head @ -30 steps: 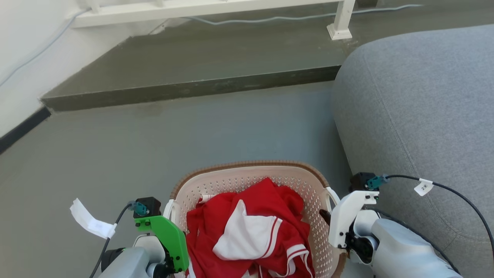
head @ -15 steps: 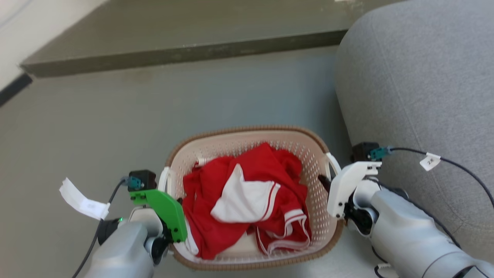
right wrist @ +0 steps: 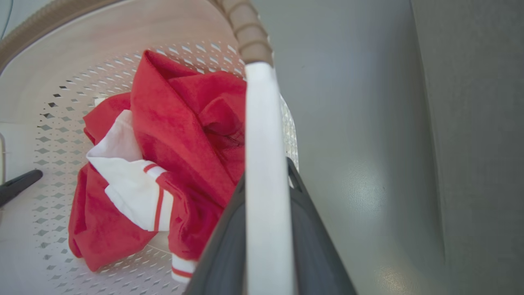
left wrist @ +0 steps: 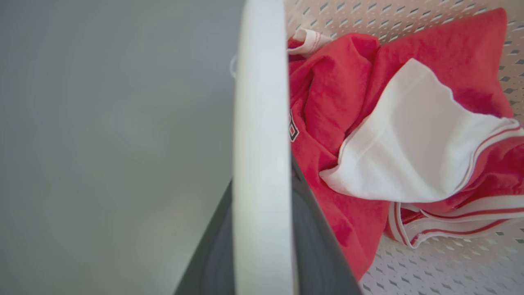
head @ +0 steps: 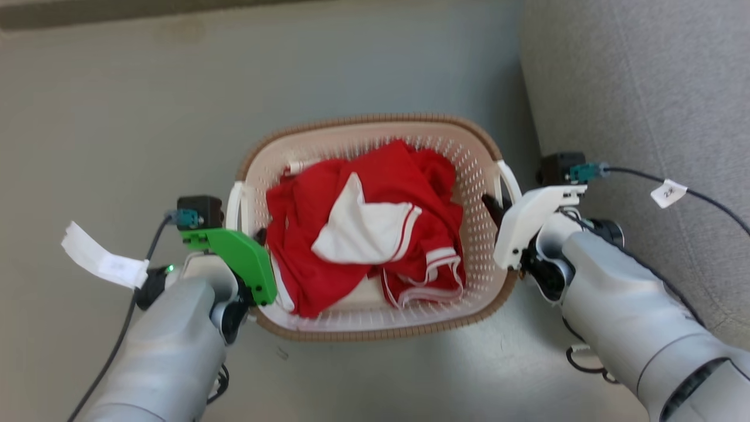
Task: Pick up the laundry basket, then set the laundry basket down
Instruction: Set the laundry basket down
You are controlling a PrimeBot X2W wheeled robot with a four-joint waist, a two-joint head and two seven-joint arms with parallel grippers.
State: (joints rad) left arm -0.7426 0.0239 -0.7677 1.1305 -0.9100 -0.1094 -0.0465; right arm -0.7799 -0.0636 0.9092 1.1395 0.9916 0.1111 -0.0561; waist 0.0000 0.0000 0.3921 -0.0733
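**Laundry basket gripped at both side handles**

Head view: the laundry basket (head: pixel 375 121), cream-white and perforated with a brown woven-look rim, sits between the two arms over the grey floor (head: pixel 117 117), near a grey sofa (head: pixel 644 88). Whether its base touches the floor cannot be told. A crumpled red-and-white garment (head: pixel 363 234) lies inside. Left gripper (head: pixel 261 237): in the left wrist view its two dark fingers (left wrist: pixel 315 254) press on either side of the white left handle (left wrist: pixel 260 123). Right gripper (head: pixel 490 206): its fingers (right wrist: pixel 221 254) likewise pinch the right handle (right wrist: pixel 264 143).
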